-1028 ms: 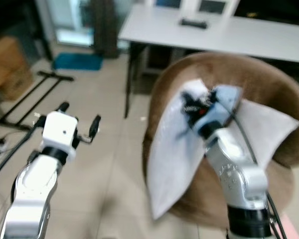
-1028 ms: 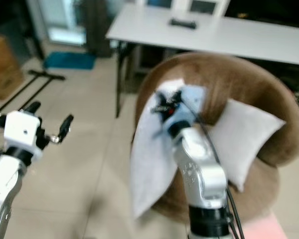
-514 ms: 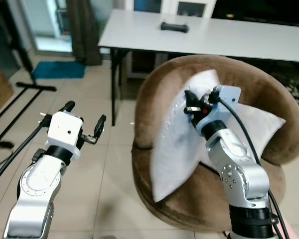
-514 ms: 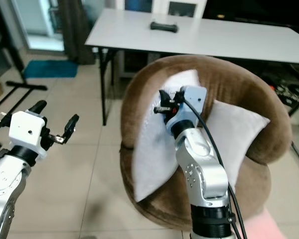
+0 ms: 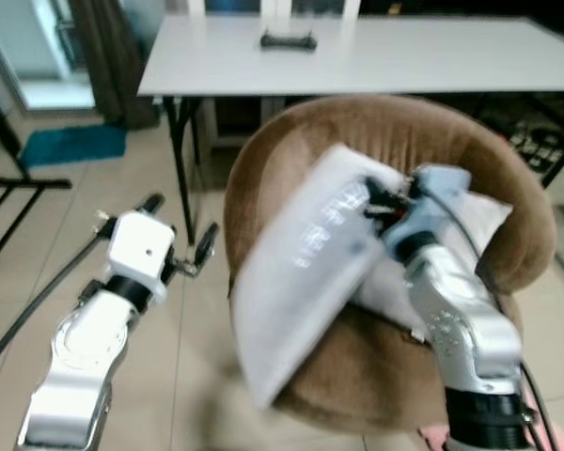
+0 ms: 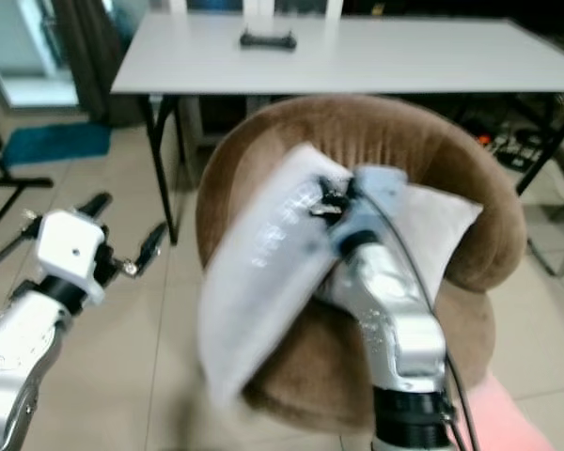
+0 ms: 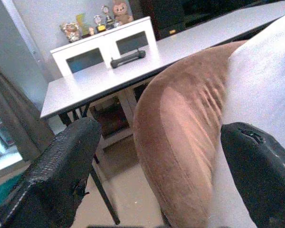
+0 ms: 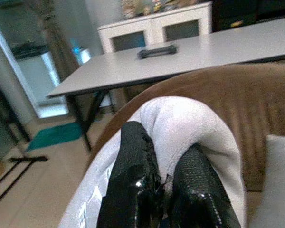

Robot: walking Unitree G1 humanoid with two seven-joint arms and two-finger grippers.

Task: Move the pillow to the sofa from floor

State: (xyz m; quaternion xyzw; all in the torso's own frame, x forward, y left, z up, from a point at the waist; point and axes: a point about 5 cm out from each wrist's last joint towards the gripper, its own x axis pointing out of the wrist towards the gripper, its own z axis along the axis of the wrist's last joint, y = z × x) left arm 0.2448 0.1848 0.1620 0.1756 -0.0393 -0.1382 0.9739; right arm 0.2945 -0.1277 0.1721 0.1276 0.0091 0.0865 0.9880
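Note:
A white pillow (image 5: 301, 272) hangs tilted over the front of the round brown sofa chair (image 5: 357, 122), blurred by motion. My right gripper (image 5: 374, 199) is shut on the pillow's top edge, and its black fingers (image 8: 133, 185) pinch a fold of the white fabric (image 8: 190, 123). A second white pillow (image 6: 437, 221) leans against the chair's back behind my right arm. My left gripper (image 5: 179, 225) is open, held above the floor to the left of the chair, and its fingers (image 7: 61, 171) point at the chair's brown side (image 7: 175, 123).
A long white table (image 5: 376, 56) with a dark object (image 5: 287, 40) on it stands just behind the chair. Its black legs (image 5: 180, 160) come down to the chair's left. A teal mat (image 5: 66, 146) and a black stand base (image 5: 23, 183) lie on the tiled floor at left.
The view has shifted closer and to the right. My right gripper has swung the pillow so that it now lies slanted across the chair's front, its lower end further left.

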